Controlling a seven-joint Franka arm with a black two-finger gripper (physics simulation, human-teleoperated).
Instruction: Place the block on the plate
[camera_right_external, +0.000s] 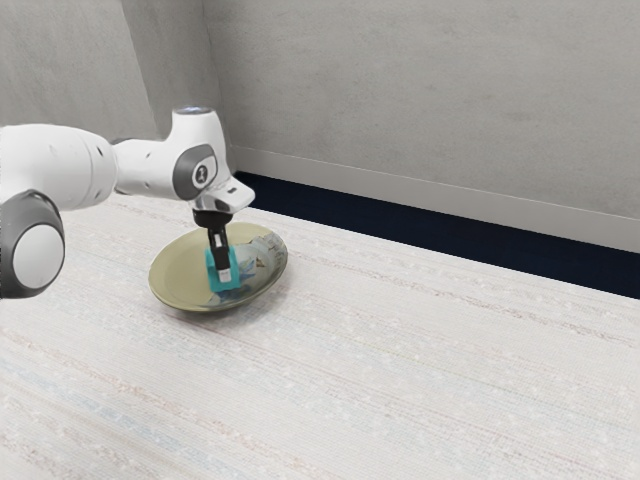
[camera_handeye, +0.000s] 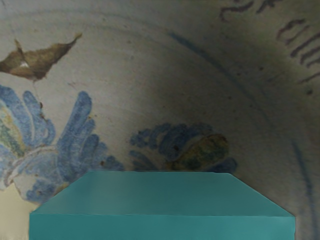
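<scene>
1. Presently, the plate (camera_right_external: 172, 288) stands on the tabletop (camera_right_external: 400, 380); its raised rim encloses the area under the gripper (camera_right_external: 224, 277).
2. Edge reference: the tabletop's far edge borders a dark navy strip (camera_right_external: 440, 220), with a pale baseboard (camera_right_external: 460, 200) and a gray wall (camera_right_external: 420, 90) beyond it. The plate sits near this edge, apart from it.
3. Room for movement: the tabletop extends from the plate toward the exterior view's right and lower edge. Within the rim, plate surface separates the block (camera_right_external: 236, 272) from the rim at the exterior view's left and right.
4. Arm position: the white arm (camera_right_external: 60, 165) enters from the exterior view's left and reaches over the plate rim.
5. Block position: the teal block is at the gripper's lower end, over the plate's interior. In the wrist view, its straight-edged faces overlap the blue floral pattern (camera_handeye: 80, 145). Contact between block and plate cannot be determined.
6. Gripper state: cannot be determined; the pictures do not establish whether the block is grasped or released.
</scene>
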